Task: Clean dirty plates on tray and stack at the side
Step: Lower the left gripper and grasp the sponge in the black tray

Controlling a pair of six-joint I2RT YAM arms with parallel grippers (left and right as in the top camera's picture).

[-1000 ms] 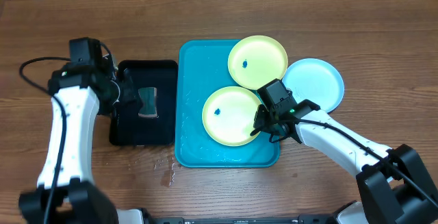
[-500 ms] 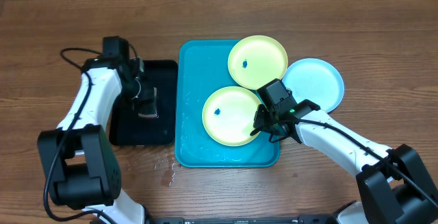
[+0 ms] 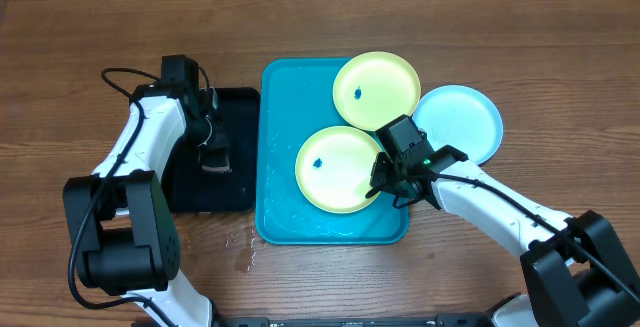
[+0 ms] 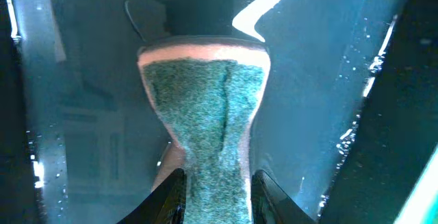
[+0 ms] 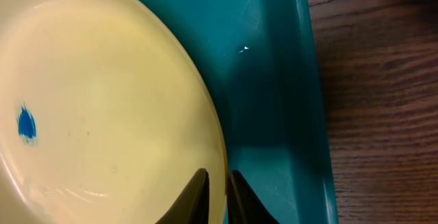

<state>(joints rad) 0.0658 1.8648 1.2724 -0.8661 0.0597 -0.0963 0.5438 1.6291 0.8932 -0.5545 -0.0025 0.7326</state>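
Note:
A pale yellow-green plate [image 3: 338,170] with a blue speck [image 5: 26,125] lies in the turquoise tray [image 3: 280,212]. My right gripper [image 3: 385,182] is shut on its right rim [image 5: 217,148], one finger inside and one outside. A second yellow-green plate [image 3: 378,89], also specked, rests over the tray's far right corner. The light cyan plate [image 3: 462,122] lies on the table to the right of the tray. My left gripper [image 3: 212,150] is down in the black tray [image 3: 238,102], its fingers [image 4: 171,198] pressed on both sides of a green-topped sponge [image 4: 205,107].
Water wets the black tray's floor [image 4: 89,114], and drops lie on the table [image 3: 245,250] by the turquoise tray's near left corner. A black cable [image 3: 115,75] loops behind my left arm. Bare wood lies at the far side and far left.
My left arm has swung right from the black tray's left edge to over the sponge, and its jaws have closed in on it. The right arm and the plates have not moved.

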